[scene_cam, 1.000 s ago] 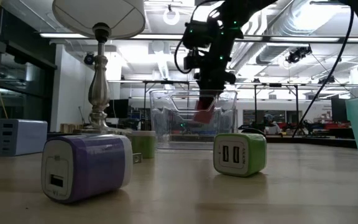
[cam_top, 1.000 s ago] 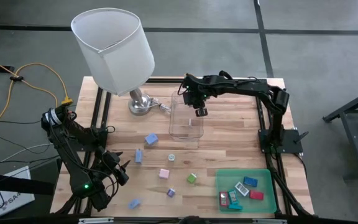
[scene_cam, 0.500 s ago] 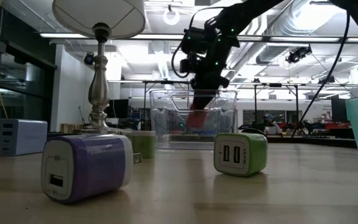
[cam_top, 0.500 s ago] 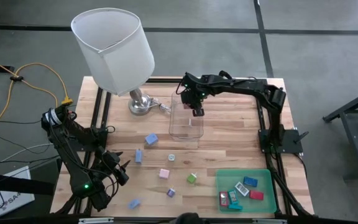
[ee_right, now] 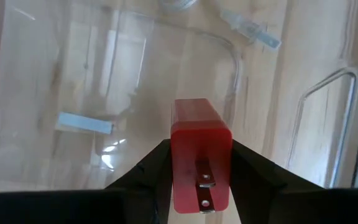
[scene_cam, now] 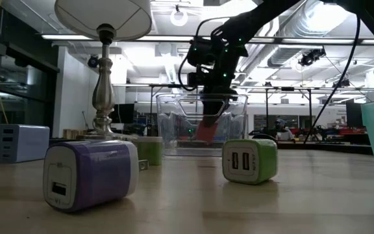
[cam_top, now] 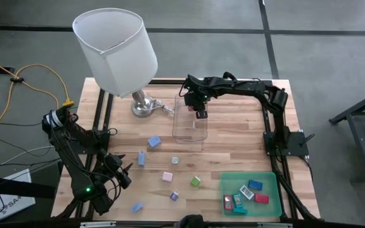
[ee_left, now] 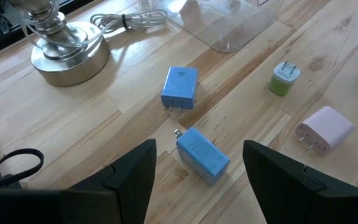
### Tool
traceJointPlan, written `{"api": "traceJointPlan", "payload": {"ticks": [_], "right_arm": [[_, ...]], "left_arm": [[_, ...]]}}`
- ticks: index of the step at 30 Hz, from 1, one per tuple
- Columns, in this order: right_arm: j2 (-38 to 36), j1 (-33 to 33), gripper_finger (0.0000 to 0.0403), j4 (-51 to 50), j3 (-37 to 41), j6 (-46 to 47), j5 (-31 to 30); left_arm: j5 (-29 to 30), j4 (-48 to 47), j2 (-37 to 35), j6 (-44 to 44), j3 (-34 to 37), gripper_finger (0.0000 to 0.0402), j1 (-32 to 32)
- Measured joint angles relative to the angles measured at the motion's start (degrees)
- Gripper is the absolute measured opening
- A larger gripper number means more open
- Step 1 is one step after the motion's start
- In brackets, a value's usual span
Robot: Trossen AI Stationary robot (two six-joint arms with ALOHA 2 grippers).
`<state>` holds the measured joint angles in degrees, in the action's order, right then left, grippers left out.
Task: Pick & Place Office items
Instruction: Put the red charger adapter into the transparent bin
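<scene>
Right arm is reaching from its base at the table's right edge, across the far side, elbow bent, wrist tipped down. Right gripper (cam_top: 199,114) is hanging over the clear plastic box (cam_top: 191,130), fingers (ee_right: 143,171) pinching a red charger block (ee_right: 199,155) on both flanks, prongs facing the wrist camera. In the low view the red block (scene_cam: 207,127) is sitting inside the box walls (scene_cam: 171,123), off the floor of it as far as can be told.

Left arm is folded low at the near-left corner. Left gripper (cam_top: 123,175) is hovering above the tabletop (cam_top: 233,136), jaws spread, holding nothing. Its wrist camera is looking at two blue blocks (ee_left: 180,87) (ee_left: 202,155), near each other but apart, a green block (ee_left: 284,78) and a pink block (ee_left: 325,129).

Other pieces are lying loose mid-table: a purple block (scene_cam: 91,174), a green two-port block (scene_cam: 249,160). Several more are resting in the green tray (cam_top: 270,177) at near right. A lamp (cam_top: 116,44) is standing at far left.
</scene>
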<state>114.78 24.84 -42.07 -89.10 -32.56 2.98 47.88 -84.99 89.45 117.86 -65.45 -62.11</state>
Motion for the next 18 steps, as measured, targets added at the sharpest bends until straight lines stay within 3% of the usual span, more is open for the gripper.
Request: {"api": "traceJointPlan", "payload": {"ticks": [18], "right_arm": [[0.0, -0.2, 0.0127, -1.1, 0.0, 0.3, 3.0]], "left_arm": [[0.2, 0.0, 0.0, 0.0, 0.0, 0.0232, 0.0]]}}
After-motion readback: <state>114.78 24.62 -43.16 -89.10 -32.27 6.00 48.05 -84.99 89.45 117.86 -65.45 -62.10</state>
